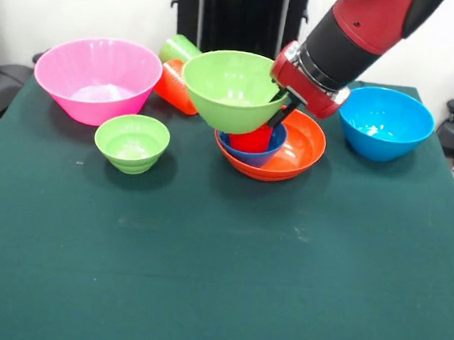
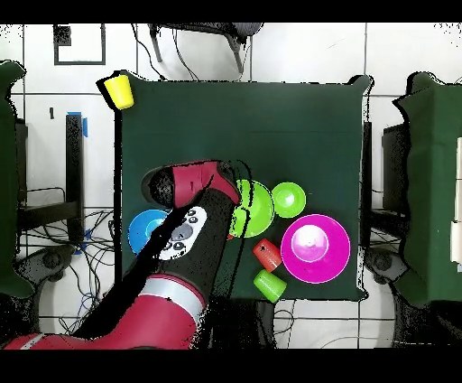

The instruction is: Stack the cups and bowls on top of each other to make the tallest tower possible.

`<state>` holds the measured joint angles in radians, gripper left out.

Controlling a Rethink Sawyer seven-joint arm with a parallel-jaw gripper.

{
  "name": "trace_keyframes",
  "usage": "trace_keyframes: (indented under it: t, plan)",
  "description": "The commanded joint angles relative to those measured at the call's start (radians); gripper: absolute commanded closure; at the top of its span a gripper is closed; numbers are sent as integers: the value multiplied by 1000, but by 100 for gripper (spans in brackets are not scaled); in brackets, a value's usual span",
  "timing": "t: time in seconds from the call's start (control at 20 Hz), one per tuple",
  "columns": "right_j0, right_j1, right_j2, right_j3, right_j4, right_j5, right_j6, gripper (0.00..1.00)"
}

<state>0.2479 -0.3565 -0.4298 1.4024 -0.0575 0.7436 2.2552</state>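
front view: the step in hand looks like placing the large green bowl (image 1: 233,89) onto the tower (image 1: 265,148). that tower is so far a wide orange bowl (image 1: 303,149) as base, a small dark blue bowl (image 1: 253,152) inside it, and a red cup (image 1: 252,138) standing in the dark blue one. the large green bowl hangs tilted, its bottom just over or touching the red cup; i cannot tell which. the pincer (image 1: 283,109) comes down from the red and black arm (image 1: 348,37) at the bowl's right rim, and its dark fingers seem clamped on that rim, one inside and one outside, with only a narrow gap for the wall. the next move, as i judge it, calls for levelling the bowl and centring it over the red cup before letting go, since a tilted wide bowl on a narrow cup could slide off. still loose on the table (image 1: 216,281) are the huge pink bowl (image 1: 97,77), the small green bowl (image 1: 131,141), the large blue bowl (image 1: 385,122), and an orange cup (image 1: 174,86) and a light green cup (image 1: 177,49) lying on their sides behind.

overhead view: the arm covers the tower and the pincer itself. the large green bowl (image 2: 255,208) shows beside it, the small green bowl (image 2: 289,199) and pink bowl (image 2: 315,247) further along. a yellow cup (image 2: 118,90) sits on the table's corner, well apart.
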Motion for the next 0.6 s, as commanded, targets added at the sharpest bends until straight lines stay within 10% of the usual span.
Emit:
trace_keyframes:
  t: [0.05, 0.6]
  plan:
    - [22, 37, 49, 50, 48, -23, 227, 100]
    - [52, 38, 24, 56, 78, -18, 228, 100]
